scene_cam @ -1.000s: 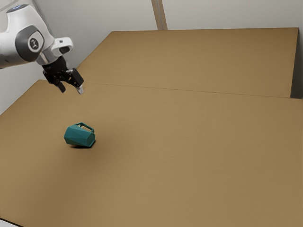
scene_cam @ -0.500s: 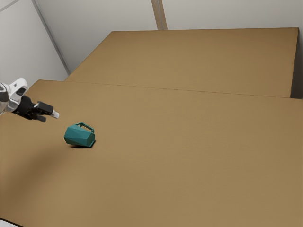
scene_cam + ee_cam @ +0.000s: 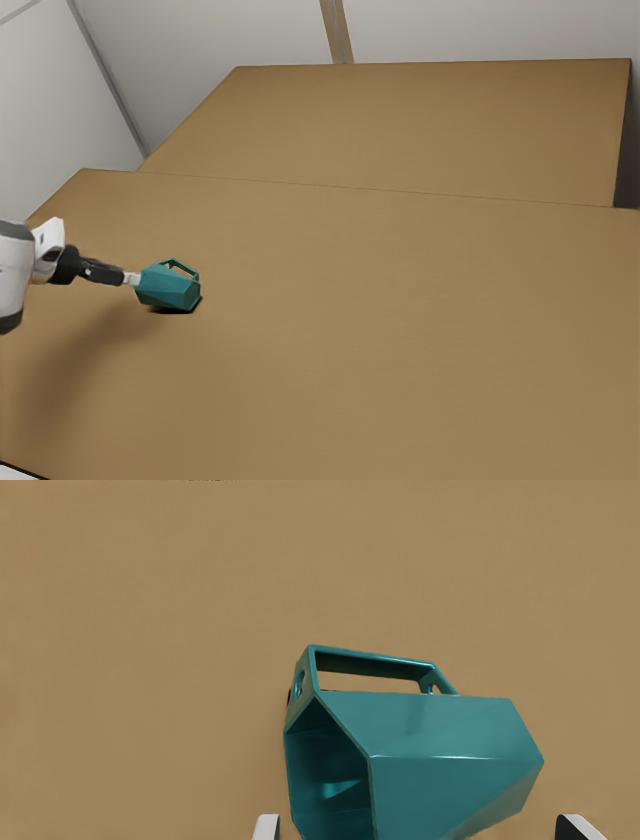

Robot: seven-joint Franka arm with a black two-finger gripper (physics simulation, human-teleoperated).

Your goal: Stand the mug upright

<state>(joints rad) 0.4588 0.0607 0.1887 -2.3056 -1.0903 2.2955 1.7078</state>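
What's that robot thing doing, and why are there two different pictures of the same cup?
That's a robot arm. Its hand is called a gripper and has two fingers. The exterior view comes from a camera beside the arm. The wrist view comes from a camera on the hand, looking past its fingertips. A teal mug lies on its side on the brown table. The fingers are open on either side of it, so nothing is held. The job is to stand the mug up.

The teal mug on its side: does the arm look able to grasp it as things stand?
Probably yes: the open fingers look spread wider than the mug, one beyond each of its ends, and nothing visible blocks the way.
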